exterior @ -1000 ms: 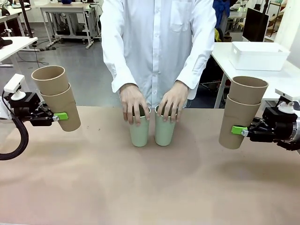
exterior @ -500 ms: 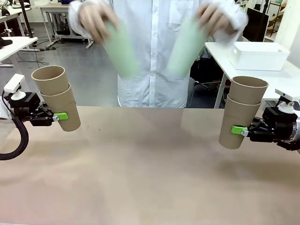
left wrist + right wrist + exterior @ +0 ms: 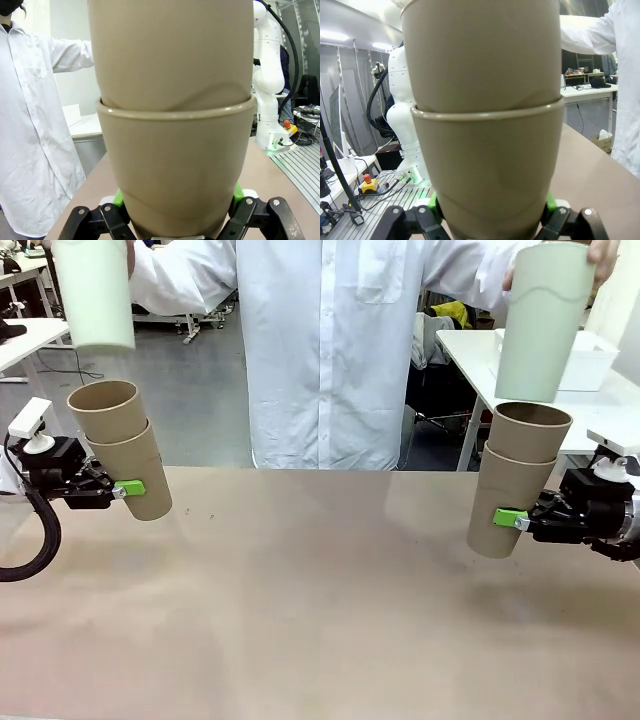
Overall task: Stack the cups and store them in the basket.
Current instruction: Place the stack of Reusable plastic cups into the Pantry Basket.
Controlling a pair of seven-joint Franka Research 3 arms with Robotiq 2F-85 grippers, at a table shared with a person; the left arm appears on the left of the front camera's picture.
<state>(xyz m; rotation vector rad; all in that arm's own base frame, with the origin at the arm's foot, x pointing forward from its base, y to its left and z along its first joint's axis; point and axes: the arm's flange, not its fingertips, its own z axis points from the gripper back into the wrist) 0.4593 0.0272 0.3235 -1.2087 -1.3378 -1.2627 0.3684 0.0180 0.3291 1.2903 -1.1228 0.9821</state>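
Cups: tan-brown matte tumblers nested in twos, left pair pinched in left jaws, right pair in right jaws, off the table; person poises a pale mint tumbler over one, a second mint tumbler over the other, so hold both pairs mouth-up, motionless.

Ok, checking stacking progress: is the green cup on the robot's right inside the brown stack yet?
Out: a hand holds the green cup above the open mouth of the brown stack.

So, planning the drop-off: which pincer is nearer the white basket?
Right. The right pincer, holding a brown cup stack, hangs just in front of the basket; the left pincer, holding the other cup stack, is at the table's opposite end.
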